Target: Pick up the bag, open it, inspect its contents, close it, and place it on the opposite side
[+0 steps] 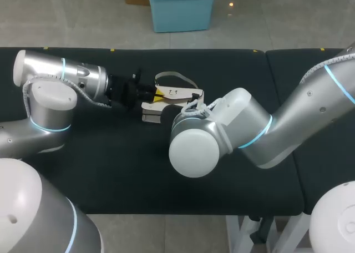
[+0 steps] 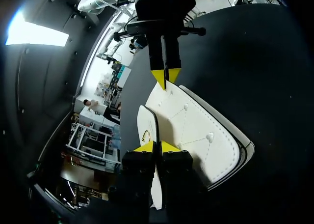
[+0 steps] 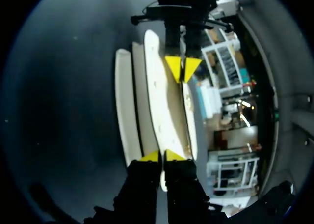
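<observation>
The white stitched bag (image 1: 176, 91) sits mid-table, its strap (image 1: 171, 75) looping behind it. My left gripper (image 1: 159, 95) comes in from the left and is shut on the bag's left end. My right arm (image 1: 222, 125) reaches in from the right, and its wrist hides most of its fingers at the bag's right end. In the left wrist view my left gripper (image 2: 156, 146) pinches a thin white edge of the bag (image 2: 196, 130), with my right gripper (image 2: 166, 79) shut on the far end. In the right wrist view my right gripper (image 3: 162, 156) clamps the upper panel of the bag (image 3: 164, 111), facing my left gripper (image 3: 182, 69).
The black padded table (image 1: 111, 170) stretches under both arms. A seam (image 1: 266, 64) splits it from a second black section at the right. Bare surface lies in front of and to both sides of the bag.
</observation>
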Robot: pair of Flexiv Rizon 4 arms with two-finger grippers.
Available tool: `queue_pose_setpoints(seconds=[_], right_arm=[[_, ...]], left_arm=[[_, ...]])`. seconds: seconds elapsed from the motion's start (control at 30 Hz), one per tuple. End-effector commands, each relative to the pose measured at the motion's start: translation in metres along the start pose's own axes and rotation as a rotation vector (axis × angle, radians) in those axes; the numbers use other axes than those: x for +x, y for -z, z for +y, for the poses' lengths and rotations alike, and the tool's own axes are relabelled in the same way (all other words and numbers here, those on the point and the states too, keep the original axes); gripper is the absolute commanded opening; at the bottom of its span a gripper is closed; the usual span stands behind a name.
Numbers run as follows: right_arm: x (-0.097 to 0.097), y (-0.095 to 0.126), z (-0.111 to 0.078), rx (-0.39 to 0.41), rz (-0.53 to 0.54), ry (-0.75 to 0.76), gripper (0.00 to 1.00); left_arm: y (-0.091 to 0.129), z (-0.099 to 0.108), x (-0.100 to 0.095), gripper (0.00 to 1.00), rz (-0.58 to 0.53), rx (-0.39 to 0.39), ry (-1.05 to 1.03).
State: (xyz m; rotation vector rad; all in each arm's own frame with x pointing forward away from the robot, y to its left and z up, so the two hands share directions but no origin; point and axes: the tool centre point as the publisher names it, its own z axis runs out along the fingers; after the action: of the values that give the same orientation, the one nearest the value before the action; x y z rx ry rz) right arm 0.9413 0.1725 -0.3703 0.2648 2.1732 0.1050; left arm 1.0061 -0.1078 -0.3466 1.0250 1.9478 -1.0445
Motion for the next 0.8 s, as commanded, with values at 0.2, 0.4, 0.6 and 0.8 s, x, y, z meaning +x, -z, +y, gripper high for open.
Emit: queue_pose_setpoints(seconds=[0.2, 0.4, 0.6, 0.8], right_arm=[[0.001, -0.002, 0.0, -0.001, -0.003, -0.001, 0.0], [0.001, -0.002, 0.0, -0.001, -0.003, -0.001, 0.0], [0.001, -0.002, 0.0, -0.001, -0.003, -0.001, 0.0], [0.001, -0.002, 0.0, -0.001, -0.003, -0.001, 0.0]], left_arm=[[-0.017, 0.002, 0.004, 0.0, 0.024, -0.009, 0.0], [-0.023, 0.002, 0.002, 0.0, 0.024, -0.026, -0.011], [-0.02, 0.014, 0.002, 0.0, 0.008, -0.072, 0.001], [-0.015, 0.015, 0.003, 0.0, -0.003, -0.07, 0.01]])
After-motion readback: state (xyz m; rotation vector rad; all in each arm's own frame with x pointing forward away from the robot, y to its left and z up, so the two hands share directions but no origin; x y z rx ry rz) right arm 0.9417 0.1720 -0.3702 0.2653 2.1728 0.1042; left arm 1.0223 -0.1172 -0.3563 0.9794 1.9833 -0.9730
